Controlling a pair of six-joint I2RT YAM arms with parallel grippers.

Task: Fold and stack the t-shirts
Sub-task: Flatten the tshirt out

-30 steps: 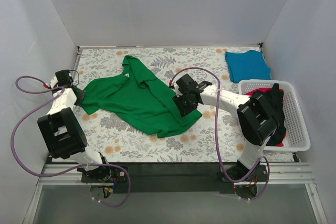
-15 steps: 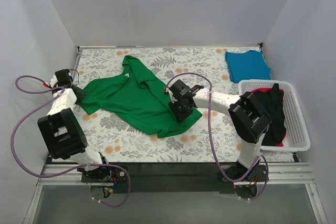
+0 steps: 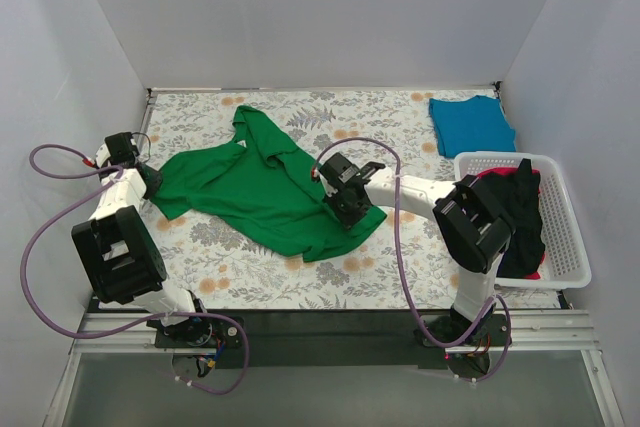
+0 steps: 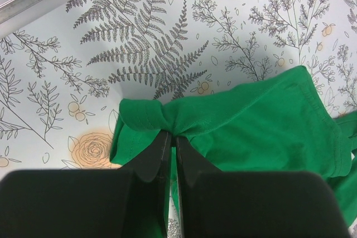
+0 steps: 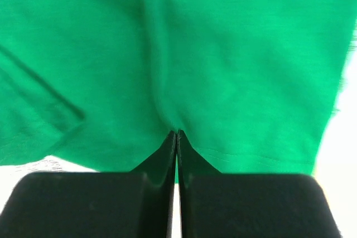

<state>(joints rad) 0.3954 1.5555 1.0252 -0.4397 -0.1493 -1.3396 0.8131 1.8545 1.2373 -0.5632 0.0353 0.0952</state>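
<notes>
A bright green t-shirt (image 3: 262, 187) lies spread and rumpled across the middle of the floral table. My left gripper (image 3: 150, 181) is shut on the shirt's left edge, a bunched green fold (image 4: 167, 116) at its tips. My right gripper (image 3: 345, 209) is shut on the shirt's right hem, with green fabric (image 5: 184, 54) filling the right wrist view. A folded teal-blue t-shirt (image 3: 471, 125) lies at the back right. A black t-shirt (image 3: 524, 215) and a red-pink one (image 3: 533, 271) sit in the basket.
A white slotted basket (image 3: 572, 237) stands at the right edge. White walls close in the table on three sides. Purple cables loop from both arms. Floral table surface (image 3: 380, 117) shows behind and in front of the green shirt.
My right gripper has come down a little and shut on the green shirt's right hem. The left gripper has stayed where it was, holding the shirt.
</notes>
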